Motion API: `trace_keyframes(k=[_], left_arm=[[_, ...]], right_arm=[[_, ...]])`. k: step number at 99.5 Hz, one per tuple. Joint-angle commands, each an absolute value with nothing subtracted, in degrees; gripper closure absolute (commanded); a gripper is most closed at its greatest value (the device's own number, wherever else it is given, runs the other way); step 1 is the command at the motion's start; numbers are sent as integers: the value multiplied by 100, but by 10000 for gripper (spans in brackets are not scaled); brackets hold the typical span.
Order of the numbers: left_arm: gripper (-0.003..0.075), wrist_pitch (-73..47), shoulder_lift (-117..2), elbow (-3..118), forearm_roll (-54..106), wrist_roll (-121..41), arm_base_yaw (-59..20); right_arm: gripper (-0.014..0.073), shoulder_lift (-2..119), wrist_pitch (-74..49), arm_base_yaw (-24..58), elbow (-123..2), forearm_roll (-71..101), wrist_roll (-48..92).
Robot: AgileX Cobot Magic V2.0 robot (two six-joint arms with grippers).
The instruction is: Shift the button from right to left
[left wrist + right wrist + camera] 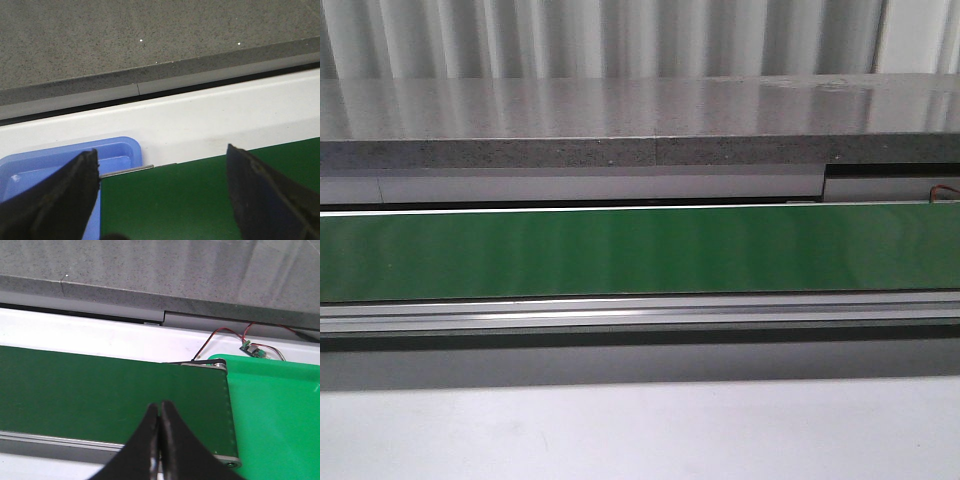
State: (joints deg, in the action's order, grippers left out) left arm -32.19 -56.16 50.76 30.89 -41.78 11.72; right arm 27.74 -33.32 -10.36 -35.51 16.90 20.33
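Note:
The button is out of view in every frame. The green conveyor belt (640,250) runs bare across the front view, and neither gripper shows there. In the left wrist view my left gripper (162,192) is open and empty over the belt's end (165,200), beside a blue tray (112,155). In the right wrist view my right gripper (160,410) is shut with nothing between its fingers, over the belt's other end (100,390), beside a bright green tray (275,415).
A grey speckled ledge (640,115) runs behind the belt. A metal rail (640,312) and a white table surface (640,430) lie in front. Red and black wires with a small circuit board (252,348) sit behind the green tray.

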Motion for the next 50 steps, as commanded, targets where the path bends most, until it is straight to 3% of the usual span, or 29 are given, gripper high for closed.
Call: trace_keyframes(k=[1, 28, 40, 50], left_arm=[[206, -2628, -4974, 4743, 3533, -4105, 1119], [240, -2682, -3322, 3636, 4079, -4105, 1119], [379, -3073, -2769, 3377, 4211, -4105, 1119], [567, -3277, -2414, 3247, 4225, -4105, 1119]], right_arm=[[661, 2774, -2935, -1023, -3709, 1703, 2073], [661, 2774, -2935, -1023, -3709, 1703, 2073], [661, 2774, -2935, -1023, -3709, 1703, 2073], [661, 2774, -2935, -1023, -3709, 1703, 2073]])
